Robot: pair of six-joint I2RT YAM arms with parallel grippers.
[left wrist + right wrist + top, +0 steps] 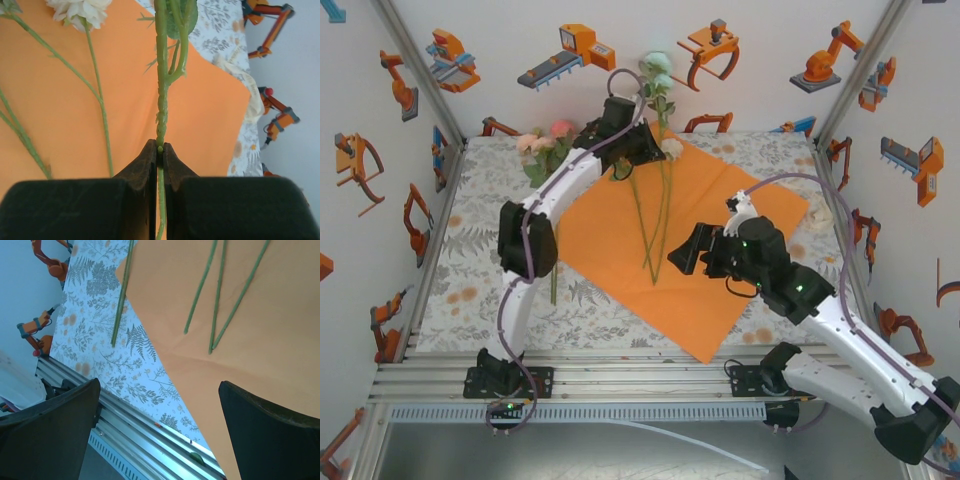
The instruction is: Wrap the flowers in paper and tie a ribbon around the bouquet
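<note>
From above, the left gripper (642, 148) is pinched shut on the held rose (657, 68), whose pale bloom rises beyond the fingertips toward the back wall. Under those fingers lies the orange paper (605, 235), spread flat on the floral tablecloth (470, 270). More flowers (652, 215) lie on the sheet between the two grippers, and pink and peach blooms (545, 140) rest off the paper, just outside the left arm. The right gripper (682, 256) hovers above the sheet with its jaws spread wide and nothing in them. The cream ribbon (820, 215) lies well to the outer side of that gripper, by the right wall.

In the left wrist view, the left gripper (160, 148) clamps the green stem (161, 100), which runs straight ahead of the fingertips. A white bloom (80, 10) lies ahead and to the left on the paper (210, 120); the ribbon (252, 100) lies off to the right.

In the right wrist view, the right gripper (159, 385) stands open above the paper's (260, 360) edge. Three stems (217, 295) lie ahead of the fingers on the sheet, and a fourth stem (121, 295) lies ahead-left on the tablecloth (115, 365).
</note>
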